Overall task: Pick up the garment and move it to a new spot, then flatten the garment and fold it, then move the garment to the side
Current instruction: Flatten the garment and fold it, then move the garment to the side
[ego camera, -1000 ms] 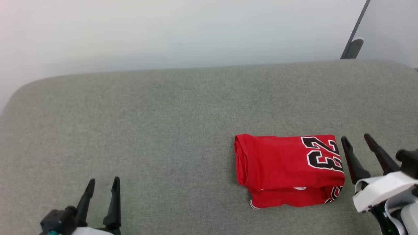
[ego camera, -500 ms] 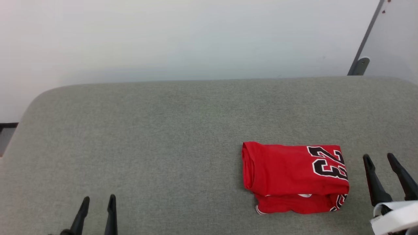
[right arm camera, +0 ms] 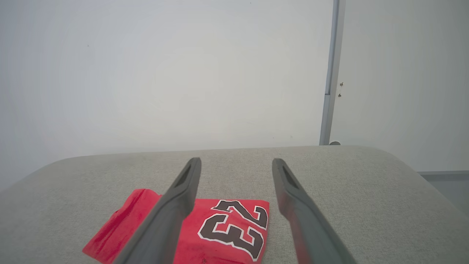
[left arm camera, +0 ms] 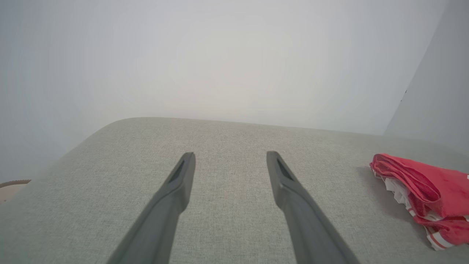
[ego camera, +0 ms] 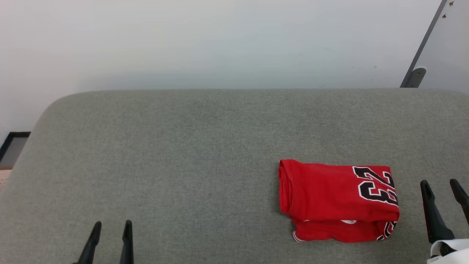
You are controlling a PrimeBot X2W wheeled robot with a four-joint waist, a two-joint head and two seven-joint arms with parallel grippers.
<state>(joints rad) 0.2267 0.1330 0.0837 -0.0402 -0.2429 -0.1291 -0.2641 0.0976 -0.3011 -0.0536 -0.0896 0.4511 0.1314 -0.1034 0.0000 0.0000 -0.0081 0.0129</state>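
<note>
Head view, garment: the garment lies folded into a red block at the lower right of the frame on the grey cushion, its long axis running left to right and the number at its right end.
Head view, right gripper: the right gripper stands at the lower right edge, near the garment's numbered end but apart from it, fingers spread and holding nothing.
Head view, left gripper: the left gripper sits at the lower left, well apart from the garment, fingers parted and empty.
Head view, nearer arm: the right one, by a wide margin; any further nudge sideways would likely fall to it.
Left wrist view: the left gripper points over bare cushion, and the garment shows its stacked folded edges at the right edge of the frame.
Right wrist view: the right gripper is spread, with the garment low in the frame, below and left of the fingers, not between their tips.
Change from a second ago: the head camera has shifted. The garment keeps its fold, and the gap between its right end and the right gripper has widened. Both grippers sit lower in the frame.
</note>
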